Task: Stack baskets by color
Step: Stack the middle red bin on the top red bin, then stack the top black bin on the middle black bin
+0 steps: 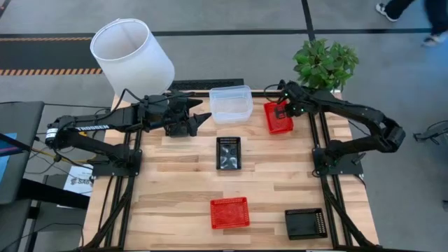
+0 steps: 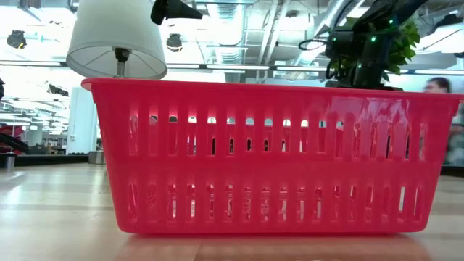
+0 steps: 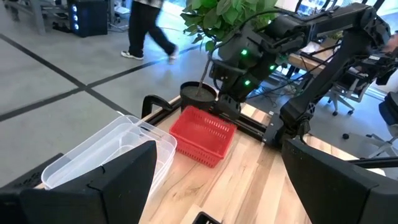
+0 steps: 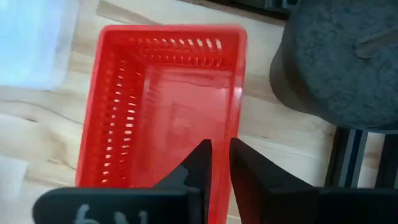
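Note:
A red basket sits at the far right of the table beside the plant pot, and my right gripper is part open above its wall. A clear basket rests on its bottom to its left. A black basket lies mid-table. Another red basket and another black basket stand near the front edge. My left gripper hangs open above the table, left of the clear basket, holding nothing. My right gripper is above the red basket's right-hand long wall. The fingers come steeply from above. In the left wrist view the basket's bottom appears to rest on the table.
A white lampshade stands at the far left corner and a green plant at the far right. The front red basket fills the low view. Bare wood lies between the middle black basket and the front baskets.

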You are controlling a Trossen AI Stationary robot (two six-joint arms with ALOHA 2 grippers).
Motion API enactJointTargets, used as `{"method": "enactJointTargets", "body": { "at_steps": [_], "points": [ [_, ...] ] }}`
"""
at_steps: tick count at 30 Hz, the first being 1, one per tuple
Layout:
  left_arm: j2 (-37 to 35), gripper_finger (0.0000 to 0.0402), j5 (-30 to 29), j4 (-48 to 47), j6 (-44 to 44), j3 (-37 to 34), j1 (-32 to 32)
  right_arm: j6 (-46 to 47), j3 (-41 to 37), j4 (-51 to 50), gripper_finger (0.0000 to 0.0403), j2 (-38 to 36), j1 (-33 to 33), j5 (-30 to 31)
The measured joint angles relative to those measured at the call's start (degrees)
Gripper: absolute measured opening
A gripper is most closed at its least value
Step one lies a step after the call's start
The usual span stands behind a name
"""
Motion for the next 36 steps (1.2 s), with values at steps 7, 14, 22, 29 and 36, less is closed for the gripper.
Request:
{"method": "enactJointTargets", "body": {
  "at_steps": [7, 14, 22, 29, 36],
  "points": [
    [0.0, 0.0334, 0.0, 0.0, -0.5, 0.0, 0.0, -0.2, 0.0, 0.1, 0.0087, 5.2, 0.0, 0.1],
    [0.0, 0.0334, 0.4, 0.0, -0.7, 0.0, 0.0, 0.0, 0.0, 0.4, 0.0088, 5.6, 1.5, -0.1],
    [-0.5, 0.0334, 3.3, -6.0, -0.3, 0.0, 0.0, 3.1, 0.0, 4.6, 0.0084, -1.5, 12.2, -4.7],
    [0.7, 0.0334, 13.3, -26.7, 0.2, 0.1, -0.2, 10.4, 0.0, 5.0, 0.0082, -4.4, 27.0, -5.7],
    [2.9, 0.0334, 11.7, -39.7, 7.1, -3.2, -2.0, 14.1, 0.0, 15.3, 0.0082, -3.4, 43.0, -8.6]
  ]
}}
